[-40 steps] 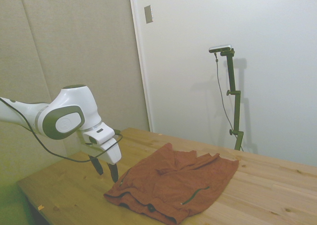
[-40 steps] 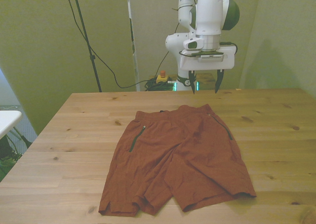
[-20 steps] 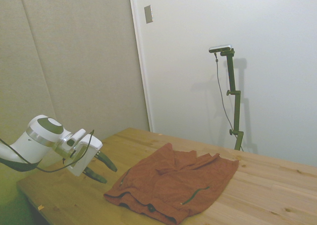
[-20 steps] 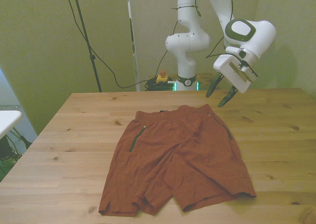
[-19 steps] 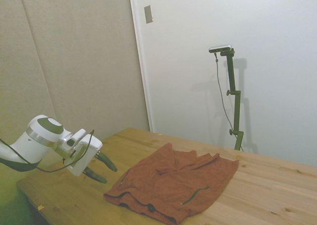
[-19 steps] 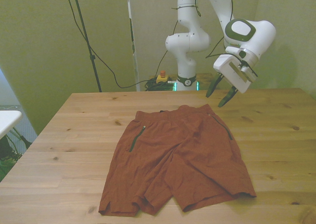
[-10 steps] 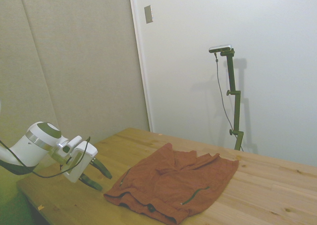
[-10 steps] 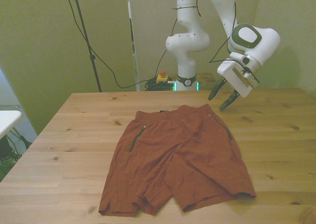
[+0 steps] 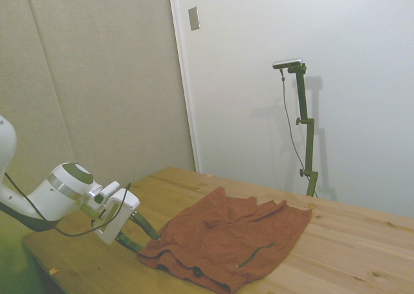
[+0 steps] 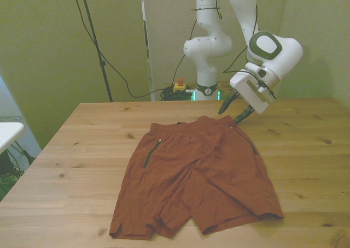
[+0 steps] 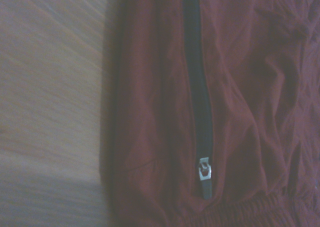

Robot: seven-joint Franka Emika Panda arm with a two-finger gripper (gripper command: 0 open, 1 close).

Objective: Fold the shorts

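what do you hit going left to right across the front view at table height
Bare table → pocket zipper on the front view's left → middle of the shorts → open gripper at the waistband corner → bare table again.

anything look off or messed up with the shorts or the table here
Nothing stands out. The shorts lie spread on the wooden table, lightly wrinkled, with no tear or stain visible. The open gripper sits tilted at the waistband corner on the front view's right.
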